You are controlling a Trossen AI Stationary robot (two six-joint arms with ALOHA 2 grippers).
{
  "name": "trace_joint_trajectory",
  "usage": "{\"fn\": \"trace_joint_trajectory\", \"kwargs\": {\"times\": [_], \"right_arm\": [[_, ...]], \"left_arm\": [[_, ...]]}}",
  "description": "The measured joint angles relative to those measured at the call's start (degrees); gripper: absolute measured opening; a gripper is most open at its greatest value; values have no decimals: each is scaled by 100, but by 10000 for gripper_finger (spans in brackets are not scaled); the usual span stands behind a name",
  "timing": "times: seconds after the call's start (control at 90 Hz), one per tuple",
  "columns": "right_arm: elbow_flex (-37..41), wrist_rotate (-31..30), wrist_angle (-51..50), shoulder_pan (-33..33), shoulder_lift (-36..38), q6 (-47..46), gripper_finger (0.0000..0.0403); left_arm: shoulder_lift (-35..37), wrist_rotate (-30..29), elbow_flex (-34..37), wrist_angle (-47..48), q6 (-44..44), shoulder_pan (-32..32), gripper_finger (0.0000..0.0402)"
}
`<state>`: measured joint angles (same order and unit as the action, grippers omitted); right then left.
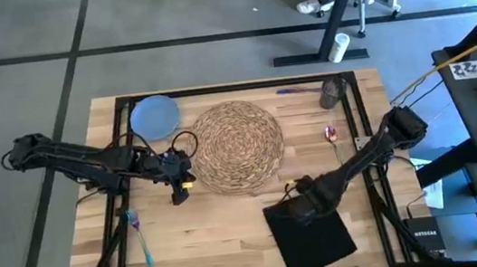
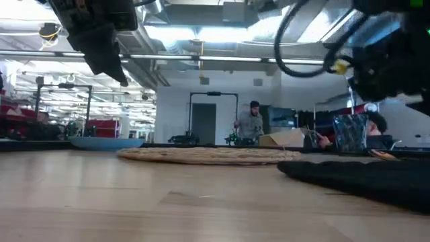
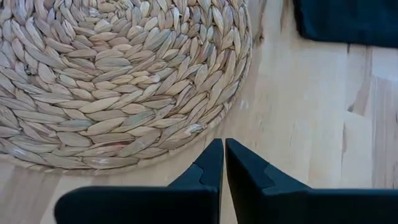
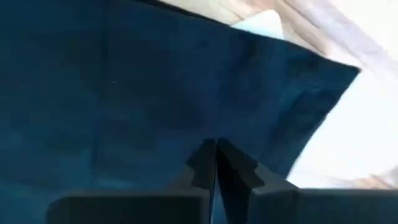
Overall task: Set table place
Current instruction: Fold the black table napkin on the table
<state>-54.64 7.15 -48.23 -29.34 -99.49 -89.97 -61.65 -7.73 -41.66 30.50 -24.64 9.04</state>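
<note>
Woven straw placemat (image 1: 238, 145) round, mid-table (image 1: 215, 237). Pale blue plate (image 1: 155, 116) at far left corner, off the mat. Black napkin (image 1: 313, 234) flat near the front edge, right of centre. Left gripper (image 1: 178, 194) pressed together beside the mat's rim. Right gripper (image 1: 298, 210) pressed together over the napkin's far edge. Teal fork (image 1: 140, 239) front left.

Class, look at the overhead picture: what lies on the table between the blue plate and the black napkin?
In the high view, the woven placemat lies between the blue plate and the black napkin.
</note>
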Motion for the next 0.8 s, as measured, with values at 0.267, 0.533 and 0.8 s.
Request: {"fn": "trace_joint_trajectory", "kwargs": {"times": [0.267, 0.533, 0.8], "right_arm": [[313, -129, 537, 331, 45, 986, 0], [325, -581, 1153, 1065, 25, 2903, 0], [344, -503, 2222, 1634, 0, 4595, 0]], "left_arm": [[0, 1, -1, 4, -39, 0, 1], [2, 0, -1, 2, -77, 0, 1], [0, 0, -1, -11, -90, 0, 1]]}}
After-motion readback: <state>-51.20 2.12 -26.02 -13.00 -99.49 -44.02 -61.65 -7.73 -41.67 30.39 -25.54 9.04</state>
